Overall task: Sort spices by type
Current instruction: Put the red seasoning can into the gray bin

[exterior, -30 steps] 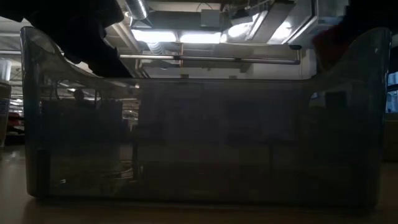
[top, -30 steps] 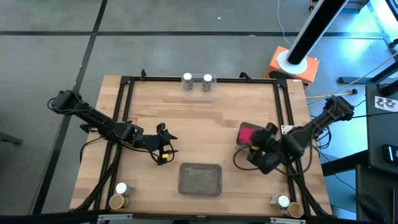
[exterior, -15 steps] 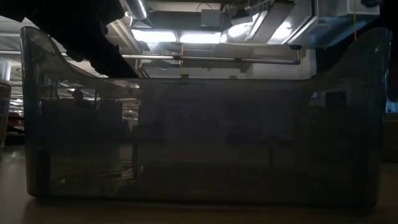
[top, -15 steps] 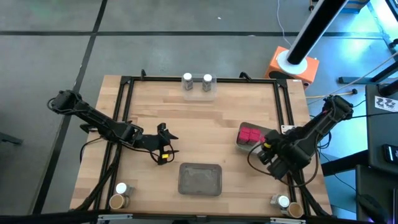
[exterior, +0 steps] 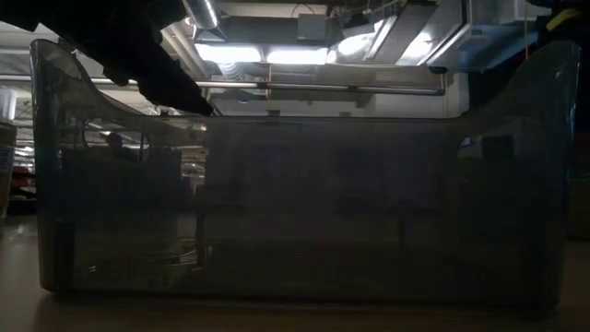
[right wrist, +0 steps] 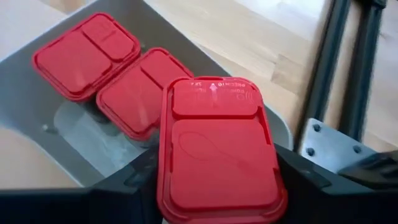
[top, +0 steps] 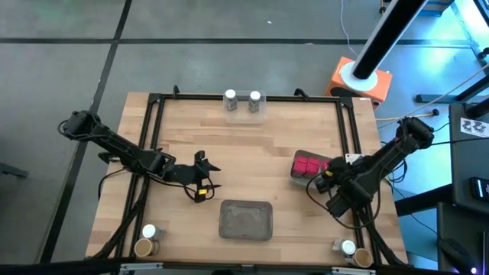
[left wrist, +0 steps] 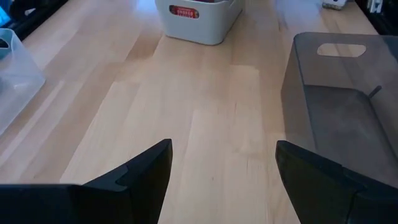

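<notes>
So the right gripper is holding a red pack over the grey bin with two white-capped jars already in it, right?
Not quite: the right wrist view shows the right gripper holding a red pack over the grey bin, but the two already inside are red packs, not white-capped jars.

Red packs (right wrist: 217, 149) in grey tray (right wrist: 81, 140)

Raised lettering on the nearest red pack's lid (right wrist: 217, 149) and a red label on the grey tray (left wrist: 185, 11): both illegible.

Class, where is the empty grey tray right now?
In the high view the grey tray sits near the table's front edge, centred between both arms, just right of the left gripper.
</notes>
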`<state>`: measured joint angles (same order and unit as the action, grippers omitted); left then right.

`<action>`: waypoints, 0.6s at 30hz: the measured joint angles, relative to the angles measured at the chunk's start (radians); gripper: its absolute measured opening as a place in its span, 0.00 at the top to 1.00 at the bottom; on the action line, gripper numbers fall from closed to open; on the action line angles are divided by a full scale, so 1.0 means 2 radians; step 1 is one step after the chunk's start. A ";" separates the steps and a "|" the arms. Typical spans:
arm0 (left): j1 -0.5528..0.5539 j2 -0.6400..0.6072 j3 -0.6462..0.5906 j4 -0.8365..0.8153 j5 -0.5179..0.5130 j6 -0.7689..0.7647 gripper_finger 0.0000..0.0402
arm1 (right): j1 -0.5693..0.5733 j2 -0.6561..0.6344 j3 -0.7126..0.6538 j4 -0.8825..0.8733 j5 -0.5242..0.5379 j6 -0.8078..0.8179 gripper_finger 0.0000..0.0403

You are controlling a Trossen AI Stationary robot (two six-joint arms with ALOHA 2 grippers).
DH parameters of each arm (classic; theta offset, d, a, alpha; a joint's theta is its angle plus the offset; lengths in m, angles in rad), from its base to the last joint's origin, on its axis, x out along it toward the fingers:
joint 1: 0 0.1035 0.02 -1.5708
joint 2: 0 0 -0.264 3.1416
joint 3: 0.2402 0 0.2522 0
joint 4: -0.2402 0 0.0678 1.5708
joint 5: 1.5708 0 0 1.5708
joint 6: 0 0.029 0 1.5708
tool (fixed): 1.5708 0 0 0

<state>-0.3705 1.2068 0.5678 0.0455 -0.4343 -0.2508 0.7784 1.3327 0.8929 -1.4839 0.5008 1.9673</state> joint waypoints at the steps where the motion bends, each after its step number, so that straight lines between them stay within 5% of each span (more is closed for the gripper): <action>1: 0.000 0.000 0.000 0.000 0.000 0.000 0.33 | 0.000 0.000 -0.005 0.004 0.006 0.004 0.47; 18: 0.000 0.000 0.000 -0.001 0.000 0.000 0.33 | 0.000 0.007 -0.088 0.091 0.056 0.040 0.43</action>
<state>-0.3702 1.2068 0.5678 0.0427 -0.4343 -0.2501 0.7784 1.3464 0.7165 -1.3029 0.6136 2.0463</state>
